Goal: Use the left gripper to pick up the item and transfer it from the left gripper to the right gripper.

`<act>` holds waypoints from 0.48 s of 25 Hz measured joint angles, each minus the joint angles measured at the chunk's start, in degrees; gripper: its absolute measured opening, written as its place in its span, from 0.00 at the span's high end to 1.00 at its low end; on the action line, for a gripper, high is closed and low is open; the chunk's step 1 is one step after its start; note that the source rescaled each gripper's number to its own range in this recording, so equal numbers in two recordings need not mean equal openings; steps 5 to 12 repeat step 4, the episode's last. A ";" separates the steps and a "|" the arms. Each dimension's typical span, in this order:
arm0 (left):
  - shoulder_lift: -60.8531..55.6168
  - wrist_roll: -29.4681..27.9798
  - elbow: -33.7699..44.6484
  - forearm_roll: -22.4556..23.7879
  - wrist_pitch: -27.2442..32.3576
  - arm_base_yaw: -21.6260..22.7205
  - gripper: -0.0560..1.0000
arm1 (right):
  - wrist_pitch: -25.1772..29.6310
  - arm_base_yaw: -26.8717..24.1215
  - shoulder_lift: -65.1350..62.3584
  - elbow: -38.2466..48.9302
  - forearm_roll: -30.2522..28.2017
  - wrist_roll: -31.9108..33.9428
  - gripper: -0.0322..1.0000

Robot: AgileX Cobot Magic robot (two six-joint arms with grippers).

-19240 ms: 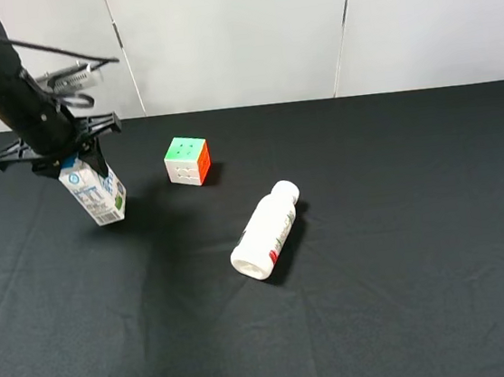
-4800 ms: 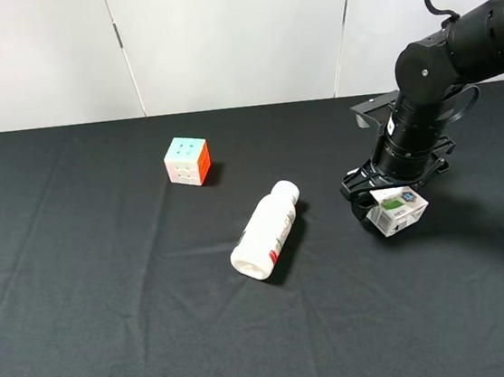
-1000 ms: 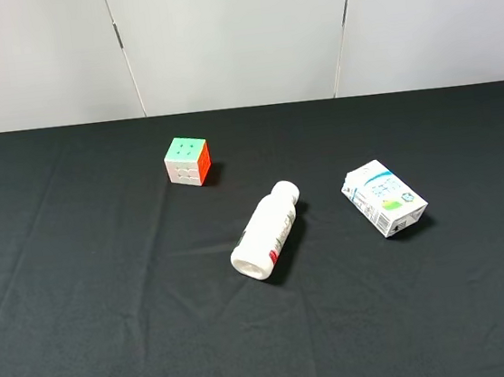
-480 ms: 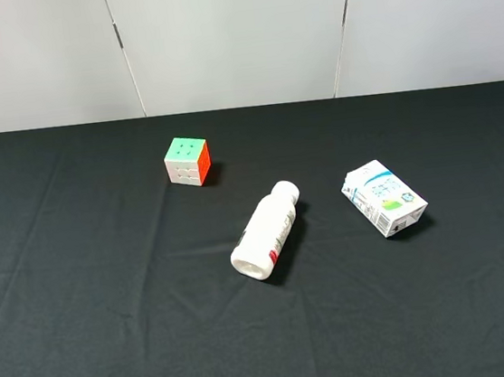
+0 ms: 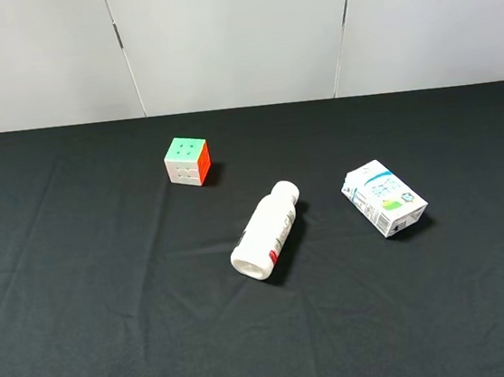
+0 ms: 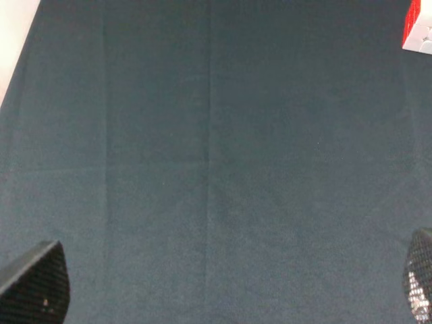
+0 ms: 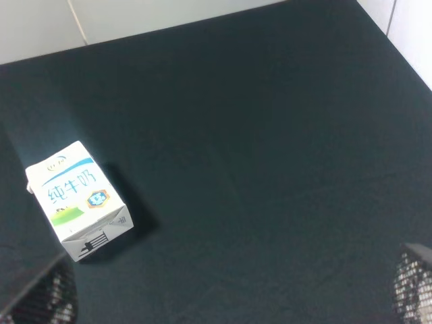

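Observation:
The item, a small white carton (image 5: 385,198) with a light-blue top and blue-green print, lies on its side on the black cloth at the right of the middle. Nothing holds it. It also shows in the right wrist view (image 7: 77,199). Neither arm appears in the exterior high view. My left gripper (image 6: 226,282) is open and empty over bare cloth, with only its fingertips (image 6: 34,287) in view. My right gripper (image 7: 229,289) is open and empty, pulled back from the carton, with its fingertips (image 7: 413,280) at the frame's corners.
A white plastic bottle (image 5: 268,230) lies on its side near the middle of the table. A multicoloured puzzle cube (image 5: 187,160) sits behind it to the left; its corner shows in the left wrist view (image 6: 420,30). White wall panels stand behind the table.
The carton, held by the left gripper and later by the right gripper, now lies free on the cloth. Both arms have left the exterior view. Nothing has moved in the last second.

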 joint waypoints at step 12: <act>0.00 0.00 0.00 0.00 0.00 0.00 0.00 | 0.00 0.00 0.00 0.00 0.00 0.00 0.00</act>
